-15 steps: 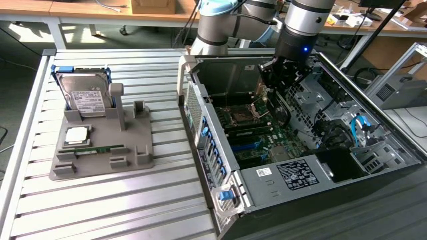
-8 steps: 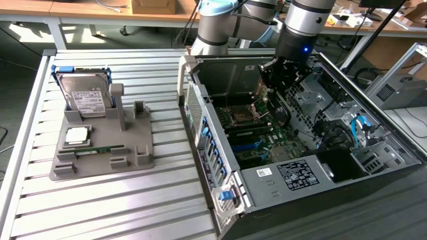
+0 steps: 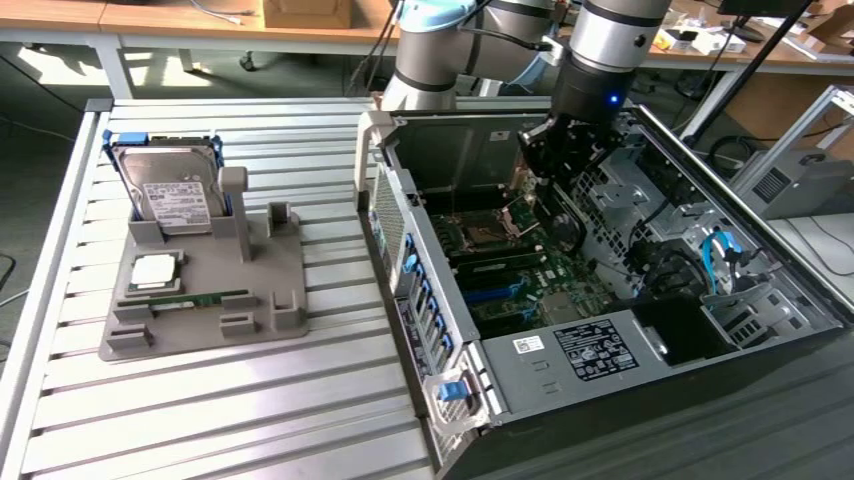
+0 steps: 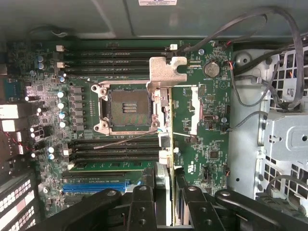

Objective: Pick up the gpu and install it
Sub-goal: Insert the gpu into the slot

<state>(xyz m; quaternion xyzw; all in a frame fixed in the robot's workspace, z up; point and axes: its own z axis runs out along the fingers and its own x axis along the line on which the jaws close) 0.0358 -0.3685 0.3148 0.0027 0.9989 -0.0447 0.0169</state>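
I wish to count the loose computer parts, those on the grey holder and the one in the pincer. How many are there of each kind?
hard drive: 1
processor chip: 1
memory stick: 1
graphics card, in the pincer: 1
Total: 4

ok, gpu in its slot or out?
Out: gpu held edge-on in the gripper, above the motherboard beside the CPU socket.
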